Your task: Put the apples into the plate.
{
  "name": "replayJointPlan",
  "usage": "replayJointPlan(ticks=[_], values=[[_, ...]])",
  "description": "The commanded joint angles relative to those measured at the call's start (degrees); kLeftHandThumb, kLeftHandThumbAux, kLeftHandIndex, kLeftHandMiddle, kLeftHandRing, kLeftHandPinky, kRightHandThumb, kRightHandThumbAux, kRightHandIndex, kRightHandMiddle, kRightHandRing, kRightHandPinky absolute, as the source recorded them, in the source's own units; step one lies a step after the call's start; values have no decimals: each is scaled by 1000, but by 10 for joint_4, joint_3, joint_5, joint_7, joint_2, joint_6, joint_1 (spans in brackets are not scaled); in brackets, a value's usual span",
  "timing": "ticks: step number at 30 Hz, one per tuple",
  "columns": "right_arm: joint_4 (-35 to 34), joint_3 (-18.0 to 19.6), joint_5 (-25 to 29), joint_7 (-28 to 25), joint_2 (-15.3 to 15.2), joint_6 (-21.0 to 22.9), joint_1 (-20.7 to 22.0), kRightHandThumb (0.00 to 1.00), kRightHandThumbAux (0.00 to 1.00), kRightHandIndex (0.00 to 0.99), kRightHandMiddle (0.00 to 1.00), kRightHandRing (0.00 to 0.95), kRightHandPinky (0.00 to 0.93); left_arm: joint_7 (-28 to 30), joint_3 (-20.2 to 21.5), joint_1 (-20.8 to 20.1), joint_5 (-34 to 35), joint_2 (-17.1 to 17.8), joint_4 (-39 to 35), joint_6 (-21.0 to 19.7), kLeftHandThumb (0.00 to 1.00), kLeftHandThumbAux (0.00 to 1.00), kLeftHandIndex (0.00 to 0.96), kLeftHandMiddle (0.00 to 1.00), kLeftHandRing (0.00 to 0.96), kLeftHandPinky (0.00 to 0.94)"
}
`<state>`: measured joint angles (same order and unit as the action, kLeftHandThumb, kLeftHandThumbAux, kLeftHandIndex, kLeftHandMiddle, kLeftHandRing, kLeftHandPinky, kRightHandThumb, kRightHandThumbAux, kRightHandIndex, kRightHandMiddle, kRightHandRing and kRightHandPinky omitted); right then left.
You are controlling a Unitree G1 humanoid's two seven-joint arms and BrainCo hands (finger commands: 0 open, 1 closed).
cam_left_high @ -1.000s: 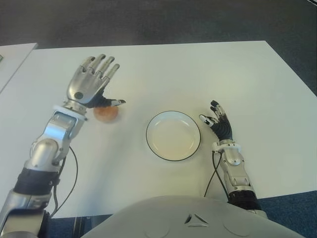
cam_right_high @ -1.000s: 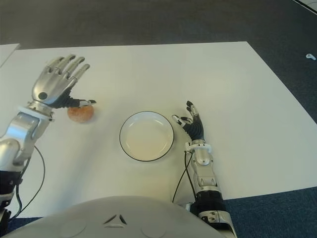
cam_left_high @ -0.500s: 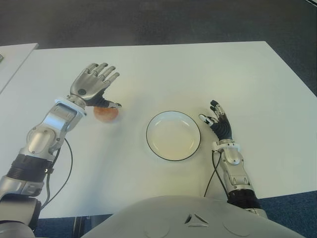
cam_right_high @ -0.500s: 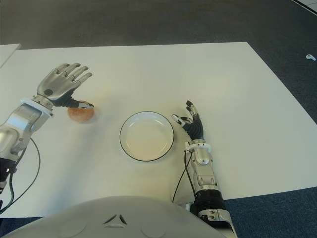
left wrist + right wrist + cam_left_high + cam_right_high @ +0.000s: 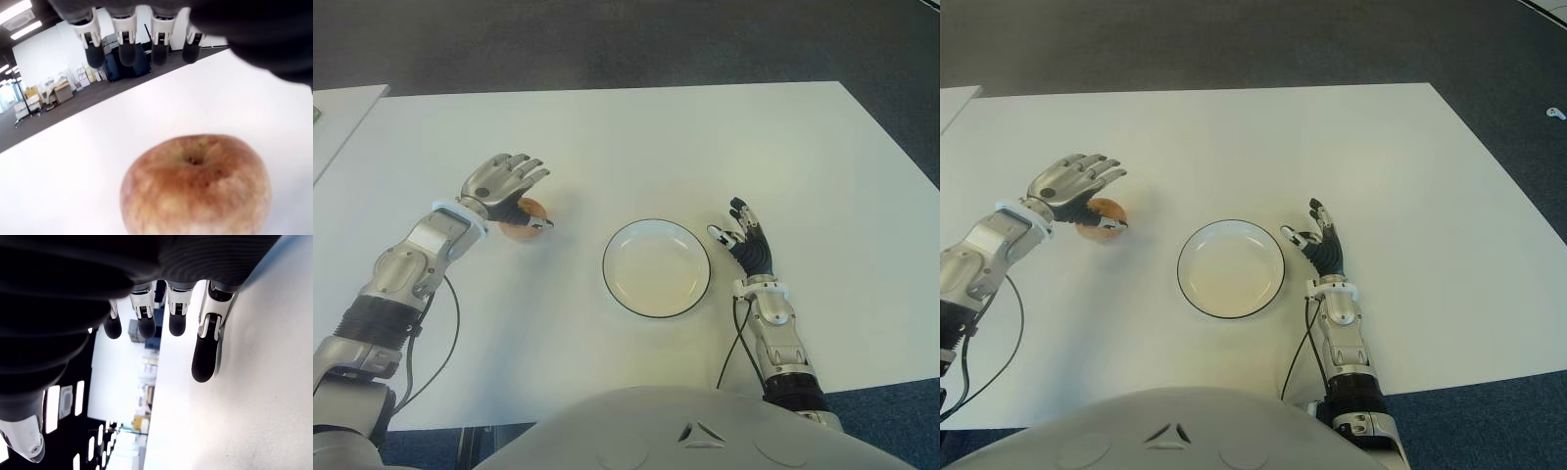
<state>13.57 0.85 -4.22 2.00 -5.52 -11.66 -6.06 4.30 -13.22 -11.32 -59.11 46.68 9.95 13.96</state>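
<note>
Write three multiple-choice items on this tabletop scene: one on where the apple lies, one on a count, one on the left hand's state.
1. Where is the apple?
A. In the plate
B. On the table to the plate's left
C. In the right hand

2. How many apples show?
A. One
B. Two
C. Three

3. What is the left hand doing?
A. Gripping the apple shut
B. Lying flat by the plate
C. Open over the apple

Answers: 1 B, the apple sits on the white table left of the empty plate. 2 A, only one apple shows in the eye views. 3 C, the left wrist view shows its fingers extended beyond the apple, not closed on it. The right hand shows right of the plate.
</note>
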Motion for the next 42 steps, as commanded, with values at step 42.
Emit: replayJointPlan(ticks=[42], values=[[113, 20, 12, -33, -32, 37, 2, 53, 607, 0, 0, 0, 0, -208, -138, -18, 23, -142, 287, -35, 276, 270, 0, 0, 0, 0]])
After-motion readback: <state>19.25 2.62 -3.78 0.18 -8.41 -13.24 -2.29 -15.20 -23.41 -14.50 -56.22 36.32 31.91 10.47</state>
